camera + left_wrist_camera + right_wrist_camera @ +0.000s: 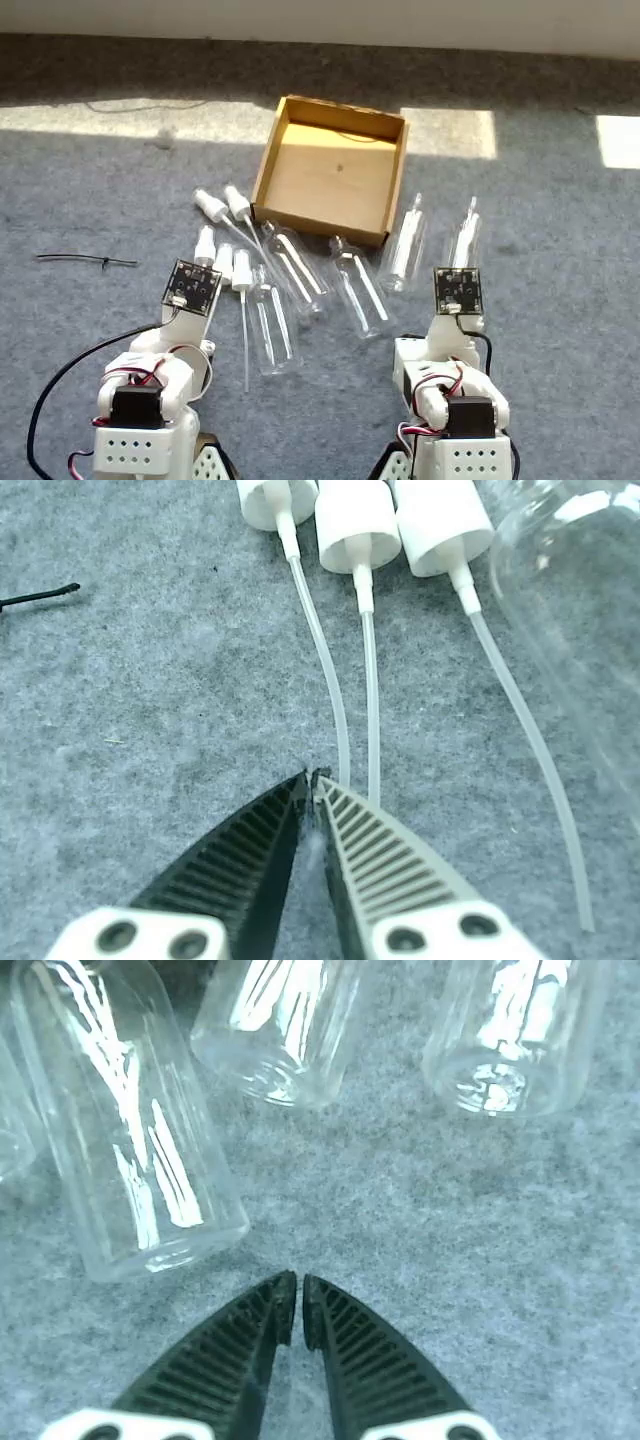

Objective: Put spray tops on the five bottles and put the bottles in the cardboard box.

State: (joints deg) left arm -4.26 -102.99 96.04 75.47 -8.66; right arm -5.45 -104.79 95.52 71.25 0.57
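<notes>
The left gripper (311, 780) is clenched on nothing, low over the desk (150, 730). Straight ahead of it three spray tops (357, 530) lie side by side, caps at the far end and dip tubes (370, 700) running back toward it. Two of the tubes end just beside its tips. Their long axes follow this arm's reach, so it looks the nearer one for a top. The right gripper (299, 1295), likewise clenched and empty, faces the bases of bottles (130, 1140) lying on their sides. The box (322, 229) sits beyond the bottles, well apart from both grippers.
</notes>
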